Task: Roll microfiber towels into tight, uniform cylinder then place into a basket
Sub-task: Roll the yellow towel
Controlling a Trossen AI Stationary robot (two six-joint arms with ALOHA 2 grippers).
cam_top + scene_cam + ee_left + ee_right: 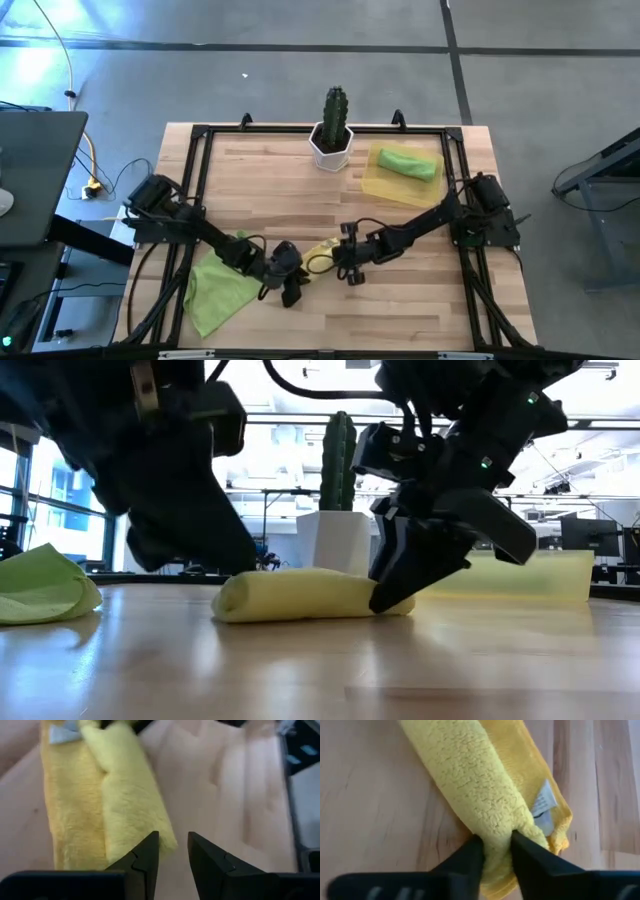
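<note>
A bright yellow towel (322,256) lies rolled into a loose cylinder on the table's near middle; it also shows in the low view (290,595). My right gripper (497,847) is shut on its right end. My left gripper (173,852) is slightly open at the roll's left end (160,837) and holds nothing. One lime-green towel (215,285) lies crumpled flat at the near left. Another, rolled (410,163), lies in the pale yellow basket (375,185) at the far right. My right gripper pinches the roll's right end (496,827) between its two fingers, bunching the pile between them. The fingers (400,585) slant down from the table's right and far side, roughly along the roll. The roll lies on the table. My left gripper: I cannot tell whether one fingertip (150,845) touches the roll's end.
A white hexagonal pot with a cactus (332,140) stands at the far middle, left of the basket. A black frame (200,135) runs round the table's edges. A white tag (543,802) shows on the yellow towel's outer layer.
</note>
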